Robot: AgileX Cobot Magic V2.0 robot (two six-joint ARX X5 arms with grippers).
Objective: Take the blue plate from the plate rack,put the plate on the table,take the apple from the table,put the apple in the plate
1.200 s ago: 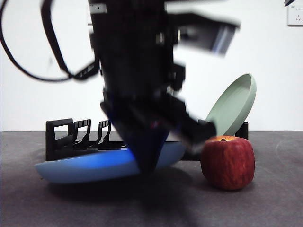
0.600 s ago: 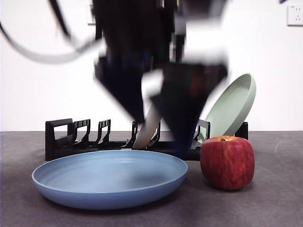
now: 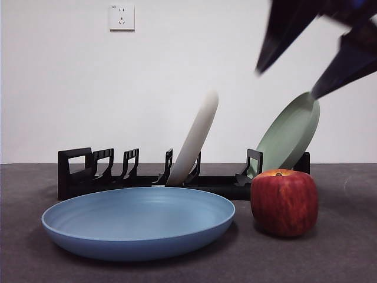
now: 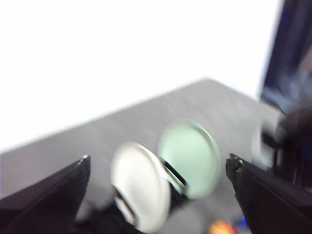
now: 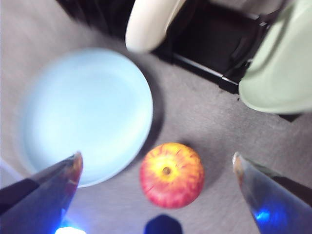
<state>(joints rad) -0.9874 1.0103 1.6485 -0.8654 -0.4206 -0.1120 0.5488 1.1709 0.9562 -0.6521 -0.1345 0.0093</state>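
The blue plate point(image 3: 138, 221) lies flat on the table point(image 3: 341, 259), in front of the plate rack point(image 3: 118, 177). The apple point(image 3: 284, 201) stands upright just to the plate's right, not touching it. My right gripper point(image 3: 287, 82) is open and empty, high above the apple at the front view's upper right. In the right wrist view the right gripper point(image 5: 156, 160) looks down on the apple point(image 5: 171, 174) and the blue plate point(image 5: 85, 114). My left gripper point(image 4: 158, 158) is open and empty, raised away from the table; its view is blurred.
A cream-white plate point(image 3: 194, 138) and a pale green plate point(image 3: 288, 132) lean in the rack behind the apple; they also show blurred in the left wrist view, the cream-white one point(image 4: 139, 183) beside the green one point(image 4: 190, 156). A wall socket point(image 3: 121, 16) is on the white wall.
The arm that stood over the blue plate has let it go and left the middle of the view. The plate now lies flat. An open gripper now shows at the upper right.
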